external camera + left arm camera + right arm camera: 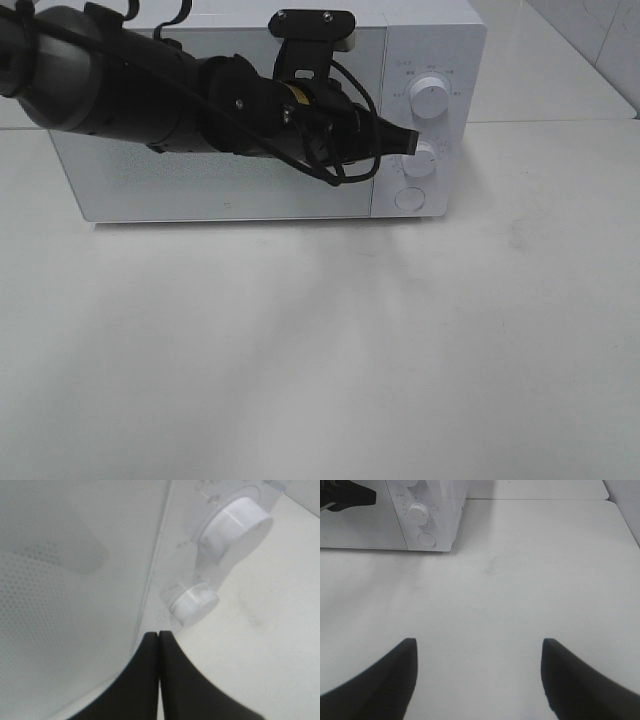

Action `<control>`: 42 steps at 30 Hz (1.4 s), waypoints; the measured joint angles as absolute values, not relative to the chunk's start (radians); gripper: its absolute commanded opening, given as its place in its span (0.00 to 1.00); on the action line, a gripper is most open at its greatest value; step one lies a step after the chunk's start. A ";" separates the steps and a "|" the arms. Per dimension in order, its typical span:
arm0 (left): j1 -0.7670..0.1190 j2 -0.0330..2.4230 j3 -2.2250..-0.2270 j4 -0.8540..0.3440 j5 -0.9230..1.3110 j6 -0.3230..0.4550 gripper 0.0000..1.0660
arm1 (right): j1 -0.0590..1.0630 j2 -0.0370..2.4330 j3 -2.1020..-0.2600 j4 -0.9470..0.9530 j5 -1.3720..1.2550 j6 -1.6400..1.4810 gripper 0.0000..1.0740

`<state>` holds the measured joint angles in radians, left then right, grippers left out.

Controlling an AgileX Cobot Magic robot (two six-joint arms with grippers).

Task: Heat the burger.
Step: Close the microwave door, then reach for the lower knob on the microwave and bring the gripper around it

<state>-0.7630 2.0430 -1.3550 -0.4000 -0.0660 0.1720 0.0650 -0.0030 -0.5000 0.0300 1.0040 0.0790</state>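
The burger is out of view in every frame. A white microwave stands at the back of the table with its door shut. My left gripper reaches across the door to the control panel and is shut with nothing held, its tip just beside the lower knob. In the left wrist view the shut fingertips point at the panel, close to a small knob and a larger knob. My right gripper hangs open over bare table, well away from the microwave.
The panel also carries an upper knob and a round button. The white table stretches in front of the microwave. The left arm's dark body covers much of the door.
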 measured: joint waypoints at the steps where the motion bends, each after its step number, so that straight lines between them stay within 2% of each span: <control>1: -0.763 2.027 -1.355 -0.399 -0.012 0.173 0.00 | 0.065 -0.003 -0.500 0.030 1.004 0.079 0.64; 13: -0.767 1.958 -1.355 -0.389 0.307 0.168 0.00 | 0.065 -0.003 -0.500 0.030 1.004 0.079 0.64; 15: -0.768 1.943 -1.355 -0.387 0.352 0.154 0.02 | 0.065 -0.003 -0.500 0.030 1.004 0.079 0.64; 16: -0.769 1.930 -1.355 -0.376 0.397 0.120 0.05 | 0.065 -0.003 -0.500 0.030 1.004 0.079 0.64; 17: -0.769 1.927 -1.355 -0.367 0.421 0.102 0.15 | 0.065 -0.003 -0.500 0.030 1.004 0.079 0.64; 18: -0.769 1.927 -1.355 -0.367 0.421 0.102 0.15 | 0.065 -0.003 -0.500 0.030 1.004 0.079 0.64; 20: -0.769 1.916 -1.355 -0.309 0.520 0.021 0.39 | 0.065 -0.003 -0.500 0.030 1.004 0.079 0.64; 21: -0.769 1.916 -1.355 -0.309 0.520 0.021 0.39 | 0.065 -0.003 -0.500 0.030 1.004 0.079 0.64; 22: -0.769 1.913 -1.355 -0.261 0.590 -0.042 0.60 | 0.065 -0.003 -0.500 0.030 1.004 0.079 0.64; 23: -0.769 1.911 -1.355 -0.240 0.618 -0.066 0.72 | 0.065 -0.003 -0.500 0.030 1.004 0.079 0.64; 24: -0.769 1.911 -1.355 -0.240 0.618 -0.066 0.72 | 0.065 -0.003 -0.500 0.030 1.004 0.079 0.64; 25: -0.769 1.906 -1.355 -0.195 0.687 -0.114 0.90 | 0.065 -0.003 -0.500 0.030 1.004 0.079 0.64; 26: -0.769 1.906 -1.355 -0.195 0.687 -0.114 0.90 | 0.065 -0.003 -0.500 0.030 1.004 0.079 0.64; 27: -0.769 1.896 -1.355 -0.153 0.754 -0.135 0.96 | 0.065 -0.003 -0.500 0.030 1.004 0.079 0.64; 31: -0.769 1.860 -1.355 -0.105 0.878 -0.147 0.96 | 0.065 -0.003 -0.500 0.030 1.004 0.079 0.64; 42: -0.769 1.807 -1.360 -0.079 1.032 -0.136 0.96 | 0.065 -0.003 -0.500 0.030 1.004 0.079 0.64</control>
<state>-0.7690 1.8070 -1.3600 -0.0790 1.0320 -0.1360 0.0650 -0.0030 -0.5000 0.0300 1.0040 0.0790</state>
